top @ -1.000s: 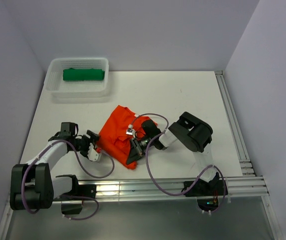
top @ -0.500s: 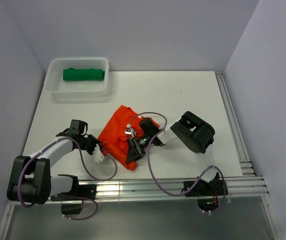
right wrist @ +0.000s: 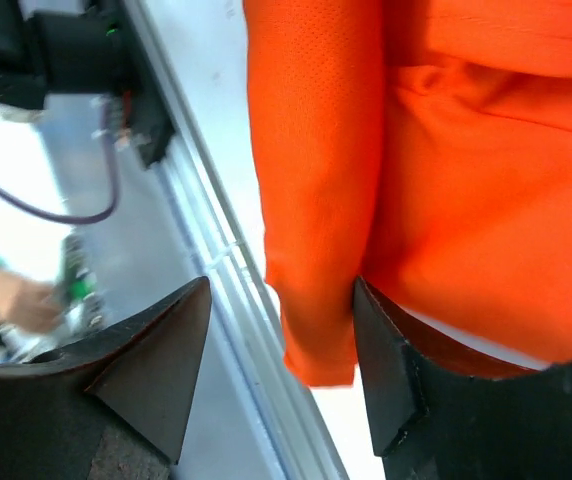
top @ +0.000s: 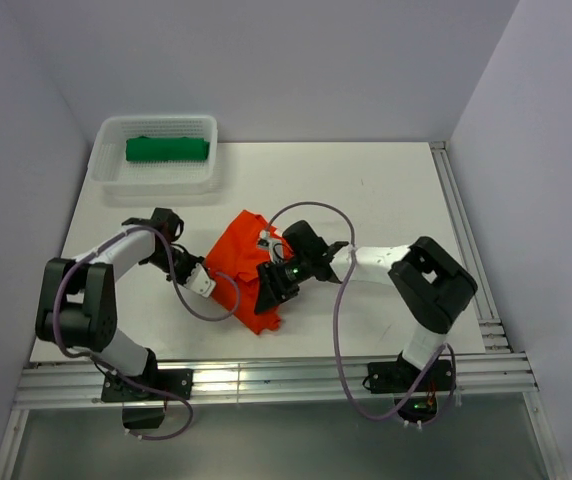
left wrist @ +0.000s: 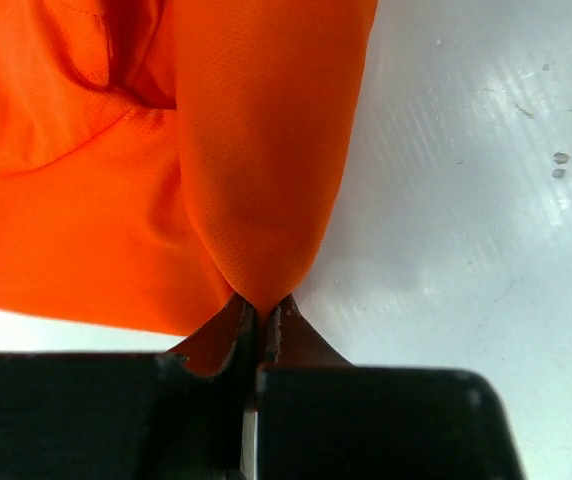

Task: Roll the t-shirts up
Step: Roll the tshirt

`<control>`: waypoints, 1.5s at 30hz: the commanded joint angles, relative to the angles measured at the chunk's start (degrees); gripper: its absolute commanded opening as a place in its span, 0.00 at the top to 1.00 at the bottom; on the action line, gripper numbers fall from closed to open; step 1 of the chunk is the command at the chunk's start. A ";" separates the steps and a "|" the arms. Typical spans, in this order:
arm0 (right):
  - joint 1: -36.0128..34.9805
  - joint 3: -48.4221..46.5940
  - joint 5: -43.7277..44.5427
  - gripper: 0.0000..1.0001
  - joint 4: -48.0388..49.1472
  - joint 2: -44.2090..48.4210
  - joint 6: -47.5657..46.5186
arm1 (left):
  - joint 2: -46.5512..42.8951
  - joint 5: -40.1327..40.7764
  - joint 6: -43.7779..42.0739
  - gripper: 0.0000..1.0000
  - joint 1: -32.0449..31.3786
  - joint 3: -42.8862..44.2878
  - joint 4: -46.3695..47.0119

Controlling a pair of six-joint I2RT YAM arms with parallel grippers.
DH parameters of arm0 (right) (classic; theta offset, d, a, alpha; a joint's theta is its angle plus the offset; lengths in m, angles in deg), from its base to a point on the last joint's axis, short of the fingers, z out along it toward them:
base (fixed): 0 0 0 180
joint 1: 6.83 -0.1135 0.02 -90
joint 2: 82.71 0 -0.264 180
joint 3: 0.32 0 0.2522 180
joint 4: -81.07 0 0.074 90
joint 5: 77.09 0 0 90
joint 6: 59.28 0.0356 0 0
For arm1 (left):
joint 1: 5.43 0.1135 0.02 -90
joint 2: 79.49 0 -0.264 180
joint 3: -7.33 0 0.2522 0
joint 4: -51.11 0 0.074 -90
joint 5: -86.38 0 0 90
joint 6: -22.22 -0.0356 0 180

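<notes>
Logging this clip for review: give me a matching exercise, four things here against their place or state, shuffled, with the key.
1. green t-shirt
2. orange t-shirt
3. left gripper
4. right gripper

A. open, cloth edge between the jaws
B. bunched on the table
C. shut on a fold of orange cloth
D. in the white basket

Pairs: 1-D, 2-B, 3-C, 4-A

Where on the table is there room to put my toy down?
The far right of the table, between the orange t-shirt and the side rail, is bare. So is the stretch right of the basket. The middle is crowded by the left arm and right arm.
</notes>
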 commanded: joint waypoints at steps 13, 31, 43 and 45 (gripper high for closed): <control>-14.77 0.04 52.48 0.25 -13.07 19.32 -4.46 | 13.30 4.51 0.24 1.00 -3.86 14.98 -22.02; -43.79 -14.80 88.86 0.21 -24.24 -0.17 -6.13 | 24.38 7.15 4.81 1.00 -5.71 23.70 -29.06; -43.18 -17.99 94.48 0.22 -28.82 -10.55 -5.68 | 23.59 7.41 4.72 1.00 -5.79 24.05 -28.97; -42.91 -17.47 94.31 0.30 -27.42 -11.34 -6.39 | 23.68 7.59 4.90 1.00 -5.79 24.14 -28.97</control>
